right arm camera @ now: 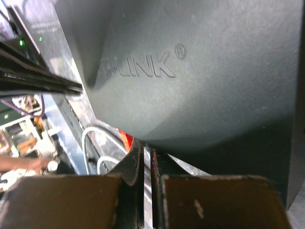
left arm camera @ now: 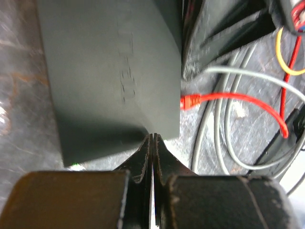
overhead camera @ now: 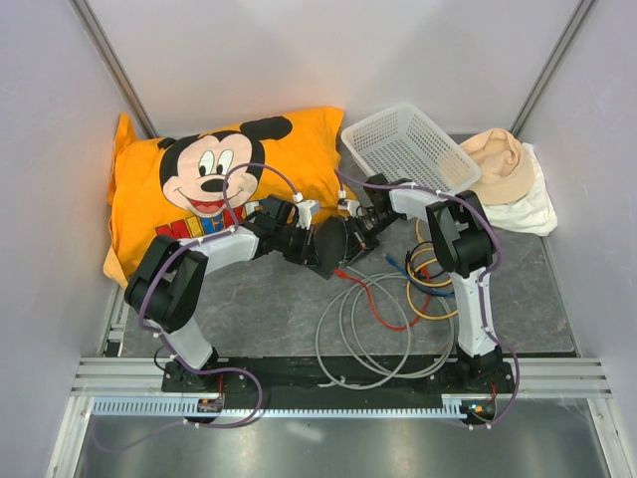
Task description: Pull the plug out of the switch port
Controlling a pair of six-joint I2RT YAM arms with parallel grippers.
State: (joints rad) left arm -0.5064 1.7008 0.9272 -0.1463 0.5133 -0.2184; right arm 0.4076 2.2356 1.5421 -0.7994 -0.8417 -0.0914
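The switch (overhead camera: 333,247) is a flat matte-black box lying mid-table between both grippers. It fills the left wrist view (left arm camera: 109,71) and the right wrist view (right arm camera: 214,71), where raised lettering shows on its face. A red plug (left arm camera: 190,101) sits in the switch's edge, and its red cable (overhead camera: 383,299) runs off toward the near side. My left gripper (left arm camera: 152,137) is shut, its tips touching the switch's near edge, with nothing between the fingers. My right gripper (right arm camera: 145,147) is shut to a thin slit against the switch's edge. The red plug (right arm camera: 125,138) lies just beside its left finger, not between the fingers.
A white mesh basket (overhead camera: 408,147) stands behind the right arm, beside a beige cloth bundle (overhead camera: 503,169). A Mickey Mouse pillow (overhead camera: 209,179) lies at the back left. Grey cable loops (overhead camera: 343,349) and a yellow coil (overhead camera: 428,299) lie on the mat near the right arm's base.
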